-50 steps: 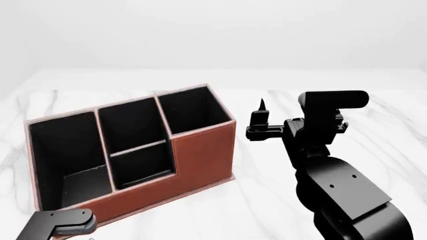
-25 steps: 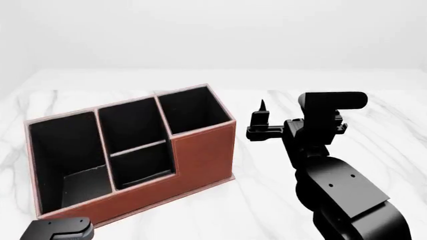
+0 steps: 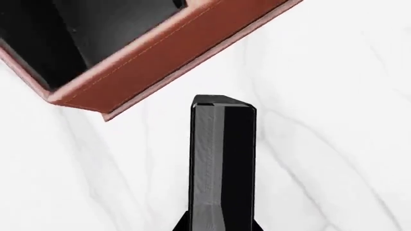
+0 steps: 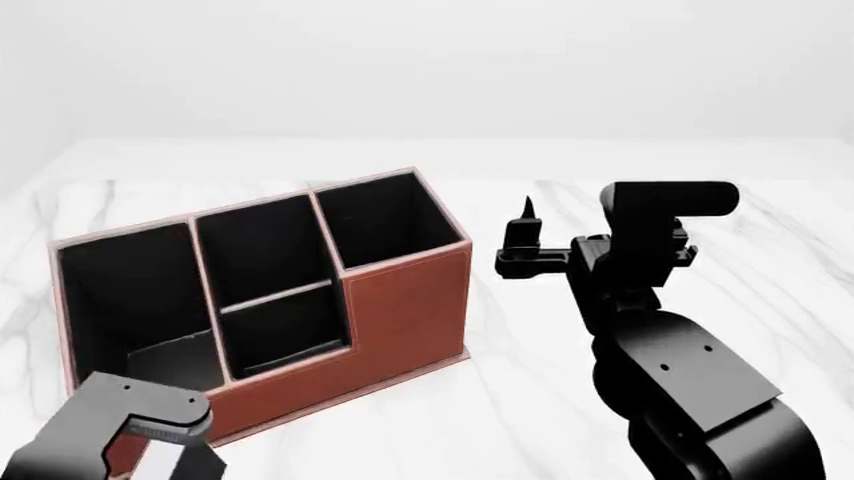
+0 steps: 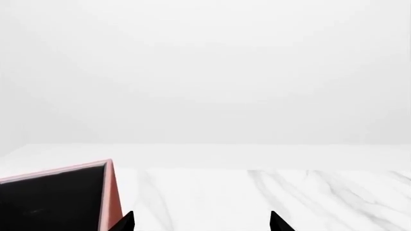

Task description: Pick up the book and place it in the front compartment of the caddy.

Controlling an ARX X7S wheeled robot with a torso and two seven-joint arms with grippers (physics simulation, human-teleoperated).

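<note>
The caddy [image 4: 407, 300] is a reddish-brown box with black pockets at the left of the marble table; its lowered-front pocket [image 4: 287, 335] faces me. Its corner also shows in the left wrist view [image 3: 160, 53]. My left gripper [image 3: 215, 225] is shut on the book [image 3: 222, 154], a thin black slab with a grey edge, whose tip lies just off the caddy's outer corner. In the head view, the left gripper [image 4: 134, 425] is at the caddy's near left corner. My right gripper [image 4: 523, 238] is open and empty to the right of the caddy, its fingertips [image 5: 127, 221] wide apart.
The white marble table [image 4: 534, 400] stretches around the caddy to a plain white wall. My right arm [image 4: 681, 380] fills the lower right of the head view. The caddy's back corner shows in the right wrist view [image 5: 57, 197].
My left gripper has come up from the bottom edge of the head view and now overlaps the caddy's near left corner. The right arm has stayed still.
</note>
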